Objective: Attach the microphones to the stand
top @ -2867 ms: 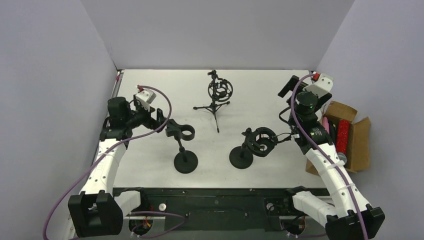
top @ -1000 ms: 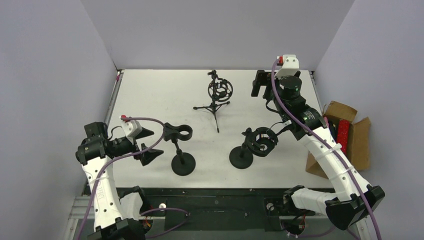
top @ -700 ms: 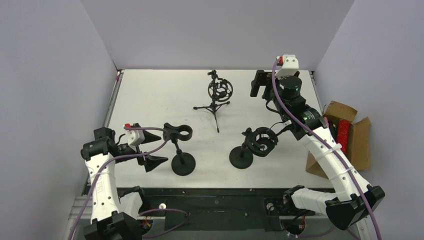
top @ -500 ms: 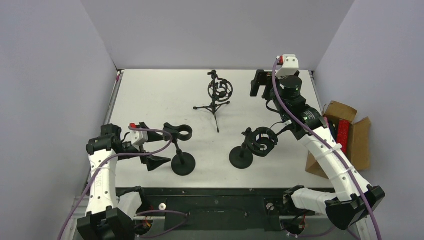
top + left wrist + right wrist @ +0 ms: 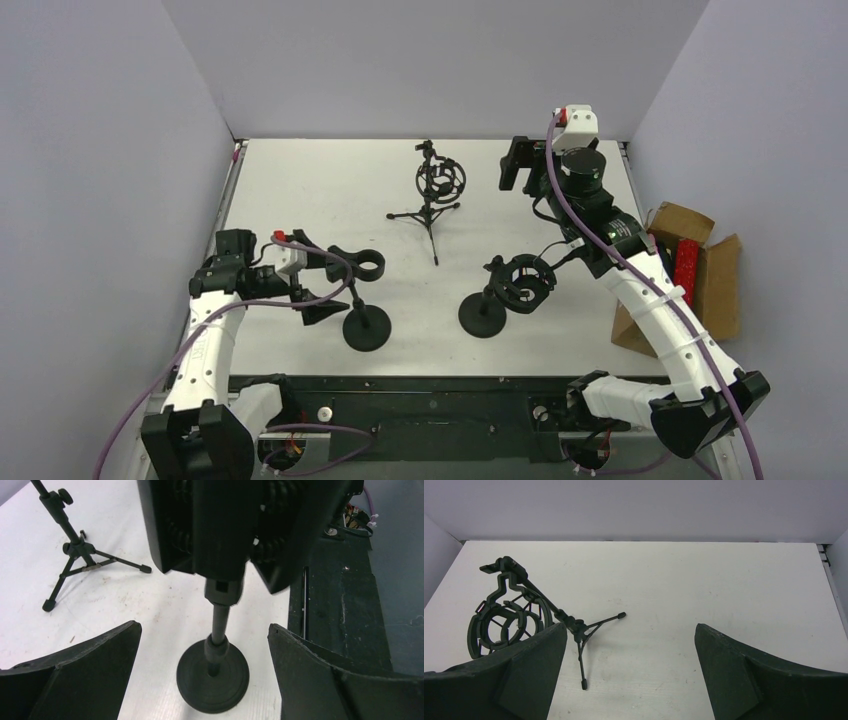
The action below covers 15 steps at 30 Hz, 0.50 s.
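Three black stands are on the white table (image 5: 300, 190): a clip stand (image 5: 365, 300) at front left, a shock-mount stand (image 5: 505, 290) at front right, and a tripod stand (image 5: 437, 190) at the back. My left gripper (image 5: 332, 288) is open and empty, its fingers either side of the clip stand's pole (image 5: 219, 625) without touching it. My right gripper (image 5: 518, 165) is open and empty, raised at the back right and facing the tripod stand (image 5: 524, 615). A red microphone (image 5: 686, 268) and a pink microphone (image 5: 652, 245) lie in the cardboard box; other microphones are hidden.
The brown cardboard box (image 5: 712, 290) sits off the table's right edge beside the right arm. The clip stand's round base (image 5: 212, 677) is close to the table's front edge and the black rail (image 5: 340, 610). Grey walls enclose the table.
My left arm swung back and round, then brought its open gripper up to the clip stand's pole. My right gripper left the box side for the back centre-right, then held still.
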Tool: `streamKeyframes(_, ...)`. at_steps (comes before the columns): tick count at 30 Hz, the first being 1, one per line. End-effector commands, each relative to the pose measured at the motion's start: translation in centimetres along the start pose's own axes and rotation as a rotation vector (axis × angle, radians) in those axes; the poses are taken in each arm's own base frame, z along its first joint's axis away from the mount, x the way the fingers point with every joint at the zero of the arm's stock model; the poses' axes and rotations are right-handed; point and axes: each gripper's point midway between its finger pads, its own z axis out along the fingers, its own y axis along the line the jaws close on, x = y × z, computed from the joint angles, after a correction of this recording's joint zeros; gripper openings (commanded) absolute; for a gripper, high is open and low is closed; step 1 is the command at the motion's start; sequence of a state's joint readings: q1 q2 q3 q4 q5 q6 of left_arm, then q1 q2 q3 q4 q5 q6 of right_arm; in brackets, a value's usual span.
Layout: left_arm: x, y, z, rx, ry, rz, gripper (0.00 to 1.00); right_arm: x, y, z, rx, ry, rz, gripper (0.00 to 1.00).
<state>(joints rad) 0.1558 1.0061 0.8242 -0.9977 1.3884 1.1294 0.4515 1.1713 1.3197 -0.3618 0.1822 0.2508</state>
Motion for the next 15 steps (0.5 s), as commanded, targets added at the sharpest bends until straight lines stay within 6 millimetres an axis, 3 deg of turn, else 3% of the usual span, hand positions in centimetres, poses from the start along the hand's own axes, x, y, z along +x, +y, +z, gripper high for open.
streamKeyframes(1,-1.5,1.8,1.5,0.029,-0.041,0.021,0.99,-2.3,0.4,0.0,-0.015,-0.053,0.021,0.94)
streamKeyframes(3,-2.6,2.4,2.4,0.052,-0.059,0.065,0.97,-2.2,0.4,0.1,-0.015,-0.049,0.019,0.93)
streamKeyframes(9,-3.7,3.9,3.4,0.064,-0.080,0.032,0.76,-2.2,0.8,0.7,-0.022,-0.045,0.032,0.93)
streamKeyframes(11,-4.1,3.3,4.0,0.112,-0.091,0.028,0.61,-2.0,0.9,0.9,-0.023,-0.039,0.032,0.93)
streamKeyframes(13,-4.4,2.6,4.3,0.163,-0.107,0.027,0.35,-2.1,1.0,1.1,-0.023,-0.037,0.033,0.93)
streamKeyframes(14,-4.4,2.4,4.4,0.177,-0.112,0.020,0.29,-2.1,1.1,1.2,-0.026,-0.033,0.032,0.93)
streamKeyframes(15,-4.5,2.3,4.5,0.191,-0.119,0.032,0.16,-2.1,1.3,1.3,-0.034,-0.033,0.031,0.93)
